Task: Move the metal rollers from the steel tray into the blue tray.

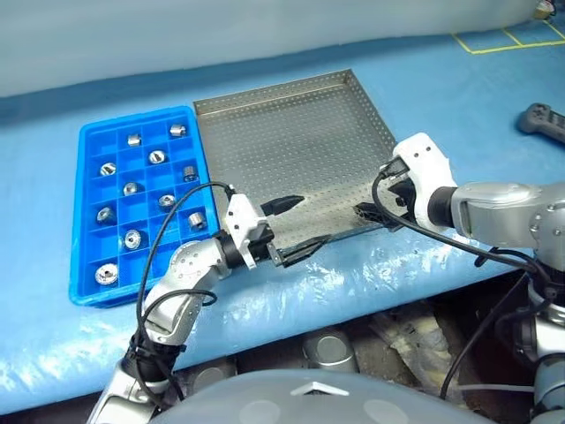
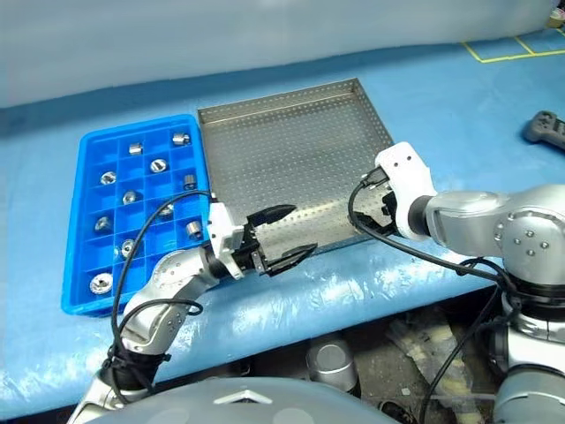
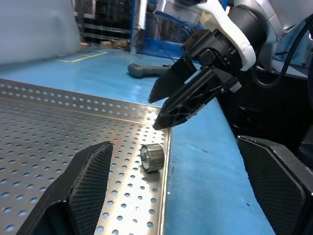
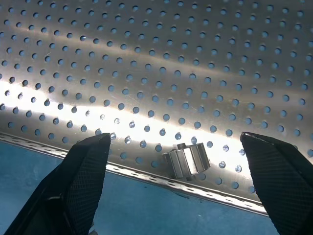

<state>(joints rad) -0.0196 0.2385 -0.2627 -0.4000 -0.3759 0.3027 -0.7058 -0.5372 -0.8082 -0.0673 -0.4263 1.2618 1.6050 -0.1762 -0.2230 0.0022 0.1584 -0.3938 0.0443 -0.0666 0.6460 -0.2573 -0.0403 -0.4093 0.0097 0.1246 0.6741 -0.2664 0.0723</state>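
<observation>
One roller (image 4: 188, 162) lies on its side by the steel tray's (image 1: 291, 132) near rim, between the right gripper's (image 4: 178, 186) spread fingers. Small, hard, slick; pinch its curved sides. Left gripper (image 1: 291, 230) spread too.

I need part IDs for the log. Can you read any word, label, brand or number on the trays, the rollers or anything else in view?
No readable text.
Blue tray: no label or number.
Steel tray: bare perforated metal, no marking.
Roller left in the steel tray: no stamp shows.
Yellow floor lines: tape marks only, no letters.
Dark handheld device: too small to read.
</observation>
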